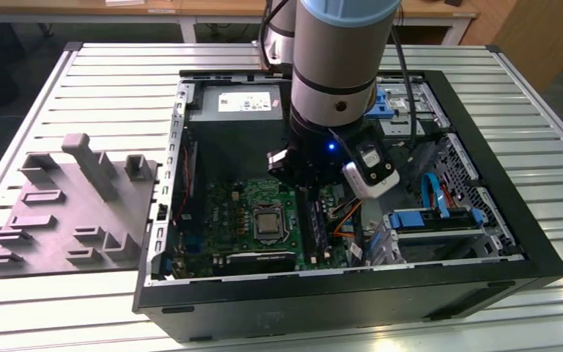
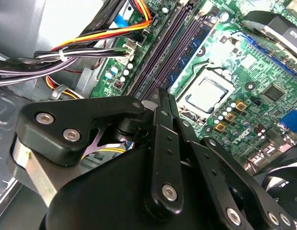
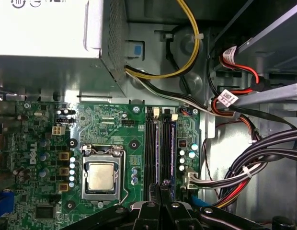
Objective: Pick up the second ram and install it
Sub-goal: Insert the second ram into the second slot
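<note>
Exterior view's left: a grey moulded fixture tray [image 1: 61, 220] lies flat on your slatted worktop [image 1: 96, 66], just beside the open computer case [image 1: 360, 304].

Inside the case, the grey power supply [image 1: 237, 103] sits at the far end. The green motherboard [image 1: 225, 202] lies next to it, with the metal lid of the processor socket [image 1: 266, 221] showing.

Moving right: the arm [image 1: 340, 51] hangs straight down into the case. Your pincer [image 3: 163, 186] has its tips down at the black slot strips [image 3: 151, 143], beside the socket. The fingers [image 2: 160, 139] are clenched together, with nothing visible between them.

Second ram [image 2: 194, 50]: a dark-blue stick standing on edge in the slot bank. In the second wrist view it is on the socket side, running away from the pincer tips. You can't tell whether the tips touch it.

Farther right: black, red and orange cables [image 3: 263, 158] loop past the slots. Bright blue drive brackets [image 1: 428, 218] sit in the bay at the exterior view's right.
</note>
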Available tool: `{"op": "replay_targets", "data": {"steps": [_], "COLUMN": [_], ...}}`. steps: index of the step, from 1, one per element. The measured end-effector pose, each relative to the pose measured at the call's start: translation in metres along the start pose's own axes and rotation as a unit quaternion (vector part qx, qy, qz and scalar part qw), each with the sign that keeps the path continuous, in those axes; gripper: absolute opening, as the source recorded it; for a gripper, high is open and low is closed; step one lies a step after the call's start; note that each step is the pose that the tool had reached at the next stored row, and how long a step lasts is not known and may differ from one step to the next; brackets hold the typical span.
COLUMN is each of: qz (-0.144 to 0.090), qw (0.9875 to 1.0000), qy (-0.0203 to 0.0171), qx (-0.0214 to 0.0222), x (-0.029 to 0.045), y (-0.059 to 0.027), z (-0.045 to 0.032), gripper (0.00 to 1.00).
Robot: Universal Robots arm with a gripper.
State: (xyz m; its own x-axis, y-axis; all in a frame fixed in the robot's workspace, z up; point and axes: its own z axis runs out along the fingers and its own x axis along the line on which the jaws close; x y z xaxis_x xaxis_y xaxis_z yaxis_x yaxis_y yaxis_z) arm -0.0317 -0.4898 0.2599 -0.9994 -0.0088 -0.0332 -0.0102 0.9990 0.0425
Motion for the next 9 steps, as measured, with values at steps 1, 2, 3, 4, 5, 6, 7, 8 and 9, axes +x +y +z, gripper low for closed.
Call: {"op": "replay_targets", "data": {"steps": [1,2,3,4,5,6,7,8,9], "qz": [0.000,0.000,0.000,0.000,0.000,0.000,0.000,0.000,0.000], "qw": [1.0000,1.0000,1.0000,1.0000,1.0000,1.0000,1.0000,1.0000,1.0000], "qy": [0.0000,0.0000,0.0000,0.0000,-0.0001,0.0000,-0.0001,-0.0001,-0.0002], "qx": [-0.0001,-0.0002,-0.0002,-0.0002,-0.0002,-0.0003,-0.0003,-0.0003,-0.0003], "x": [0.0000,0.0000,0.0000,0.0000,0.0000,0.0000,0.0000,0.0000,0.0001], "y": [0.0000,0.0000,0.0000,0.0000,0.0000,-0.0001,-0.0001,0.0000,-0.0001], "z": [0.0000,0.0001,0.0001,0.0001,0.0003,0.0006,0.0011,0.0015,0.0020], "gripper": [0.11,0.11,0.11,0.11,0.11,0.11,0.11,0.11,0.11]}}
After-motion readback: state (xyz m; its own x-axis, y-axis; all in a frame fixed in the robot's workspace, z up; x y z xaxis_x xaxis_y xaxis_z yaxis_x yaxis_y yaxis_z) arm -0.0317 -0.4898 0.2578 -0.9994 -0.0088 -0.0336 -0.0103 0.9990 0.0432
